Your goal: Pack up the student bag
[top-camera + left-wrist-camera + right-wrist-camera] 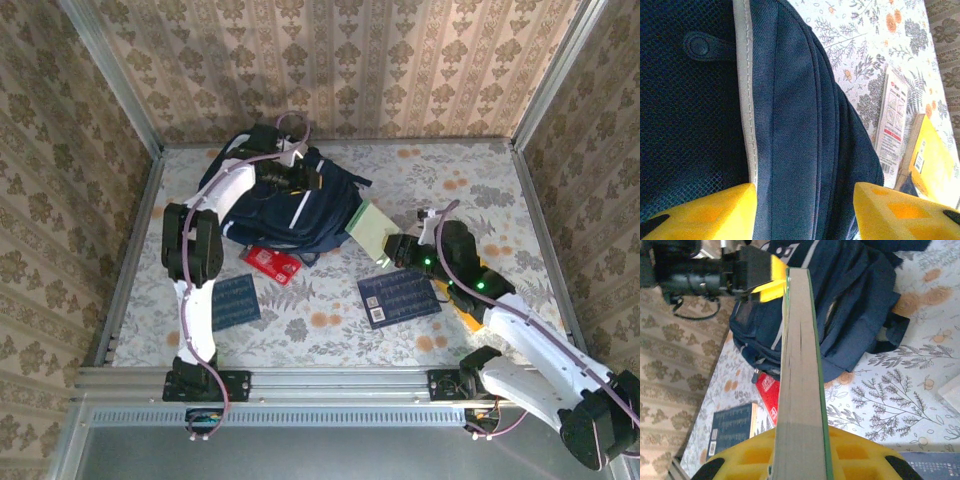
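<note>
The right gripper (398, 250) pinches a green book (370, 228), its long axis aimed up-left at the student bag (285, 210), upper centre of frame. The left gripper (310, 180) straddles the bag's top; it is not gripping yet.

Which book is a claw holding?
The pale green book, clamped in the right claw; the red booklet, left navy booklet and right navy booklet lie flat.

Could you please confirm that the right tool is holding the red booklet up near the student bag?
Not quite. The right tool is holding a green book up near the student bag. The red booklet lies on the table, as the right wrist view shows.
</note>
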Robot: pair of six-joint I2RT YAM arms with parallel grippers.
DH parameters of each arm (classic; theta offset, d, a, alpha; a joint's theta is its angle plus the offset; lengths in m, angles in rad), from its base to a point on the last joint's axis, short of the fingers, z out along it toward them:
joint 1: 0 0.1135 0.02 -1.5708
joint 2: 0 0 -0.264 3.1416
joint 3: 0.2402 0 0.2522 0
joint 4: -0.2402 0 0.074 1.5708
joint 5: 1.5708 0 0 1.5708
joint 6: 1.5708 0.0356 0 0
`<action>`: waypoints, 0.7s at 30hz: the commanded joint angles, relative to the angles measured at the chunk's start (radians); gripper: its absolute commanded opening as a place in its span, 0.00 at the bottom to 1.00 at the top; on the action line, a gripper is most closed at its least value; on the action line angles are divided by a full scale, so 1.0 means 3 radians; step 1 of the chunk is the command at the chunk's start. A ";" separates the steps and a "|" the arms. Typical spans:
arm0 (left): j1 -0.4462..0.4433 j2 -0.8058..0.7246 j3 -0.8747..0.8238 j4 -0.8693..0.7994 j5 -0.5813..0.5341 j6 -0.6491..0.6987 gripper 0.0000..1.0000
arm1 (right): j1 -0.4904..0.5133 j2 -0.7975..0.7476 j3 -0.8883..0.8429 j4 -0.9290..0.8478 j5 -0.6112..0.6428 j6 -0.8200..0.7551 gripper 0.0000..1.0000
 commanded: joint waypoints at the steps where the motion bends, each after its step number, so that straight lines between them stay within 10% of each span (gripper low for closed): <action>1: 0.0020 0.0031 0.0050 0.0029 0.0278 0.0023 0.52 | -0.0075 0.0138 0.0183 -0.0165 -0.0223 -0.0383 0.00; 21: 0.0202 0.0028 -0.0004 0.0088 0.0171 -0.0069 0.54 | -0.0216 0.0375 -0.0045 0.0411 -0.0588 -0.0120 0.00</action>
